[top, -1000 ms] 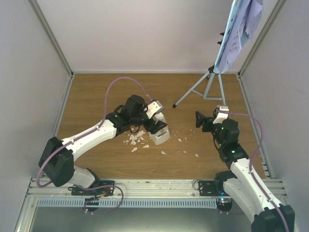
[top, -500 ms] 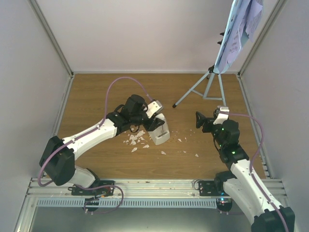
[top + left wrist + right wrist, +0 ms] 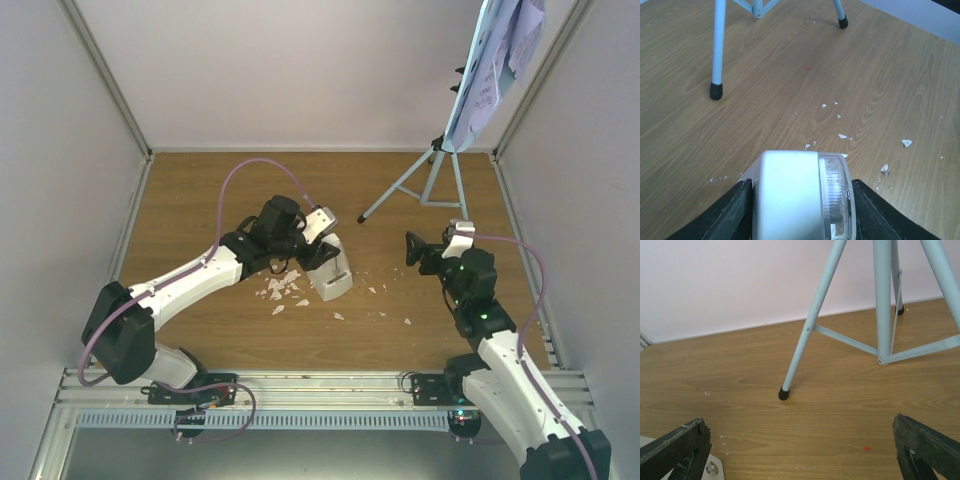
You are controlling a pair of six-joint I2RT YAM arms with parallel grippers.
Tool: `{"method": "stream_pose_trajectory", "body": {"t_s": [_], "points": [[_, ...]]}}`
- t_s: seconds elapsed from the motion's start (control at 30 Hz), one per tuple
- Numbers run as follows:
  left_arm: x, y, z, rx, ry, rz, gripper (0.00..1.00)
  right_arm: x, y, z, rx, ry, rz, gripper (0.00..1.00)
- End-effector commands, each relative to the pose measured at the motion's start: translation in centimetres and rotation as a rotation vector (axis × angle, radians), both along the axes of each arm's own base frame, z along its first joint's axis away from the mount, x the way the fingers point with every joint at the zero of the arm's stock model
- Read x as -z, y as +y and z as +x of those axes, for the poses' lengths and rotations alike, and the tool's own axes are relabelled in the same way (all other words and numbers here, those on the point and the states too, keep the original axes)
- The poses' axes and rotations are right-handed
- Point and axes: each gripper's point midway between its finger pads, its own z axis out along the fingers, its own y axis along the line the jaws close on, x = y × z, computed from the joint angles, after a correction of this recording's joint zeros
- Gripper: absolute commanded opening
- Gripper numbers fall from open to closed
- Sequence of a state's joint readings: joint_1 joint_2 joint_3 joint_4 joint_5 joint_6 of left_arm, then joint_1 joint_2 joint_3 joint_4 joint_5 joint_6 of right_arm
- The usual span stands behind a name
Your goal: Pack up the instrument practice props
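**Packing barely begun: metronome in grip, stand not yet touched**

Overhead view. The wooden table [image 3: 190,200] fills mid-frame. The pale-blue music stand [image 3: 472,100] is up on its tripod at upper right, with the sheet music [image 3: 522,30] on its tray. Neither is folded or gathered.

The left gripper [image 3: 323,253] is at frame centre. Its jaws press both flanks of the white metronome [image 3: 333,278], which sits low on the table with its clear cover on. I judge this the first pickup, with no lift visible.

The right gripper [image 3: 413,250], right of centre, has its jaws spread wide with nothing between them, facing the stand's legs.

White crumbs [image 3: 280,290] lie beside the metronome. No box or bag is in sight. All three props are left to pack.
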State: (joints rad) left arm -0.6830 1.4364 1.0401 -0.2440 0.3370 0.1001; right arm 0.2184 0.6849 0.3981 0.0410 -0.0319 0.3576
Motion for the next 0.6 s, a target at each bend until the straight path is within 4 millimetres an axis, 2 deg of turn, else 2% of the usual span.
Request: {"method": "stream_pose_trajectory", "body": {"t_s": [0.0, 0.2, 0.3, 0.57], "points": [[-2.2, 0.5, 1.3, -0.083, -0.072, -0.03, 0.38, 0.0, -0.5, -0.2, 0.019, 0.0, 0.012, 1.0], [-4.7, 2.5, 3.0, -0.284, -0.098, -0.108, 0.37, -0.3, -0.4, -0.3, 0.013, -0.007, 0.02, 1.0], [-5.2, 3.4, 3.9, -0.378, -0.101, -0.125, 0.36, 0.0, -0.1, -0.4, -0.006, 0.001, 0.017, 1.0], [-5.6, 2.6, 5.0, -0.518, -0.132, -0.16, 0.34, 1.6, 0.6, -0.5, -0.051, 0.043, 0.004, 0.99]]}}
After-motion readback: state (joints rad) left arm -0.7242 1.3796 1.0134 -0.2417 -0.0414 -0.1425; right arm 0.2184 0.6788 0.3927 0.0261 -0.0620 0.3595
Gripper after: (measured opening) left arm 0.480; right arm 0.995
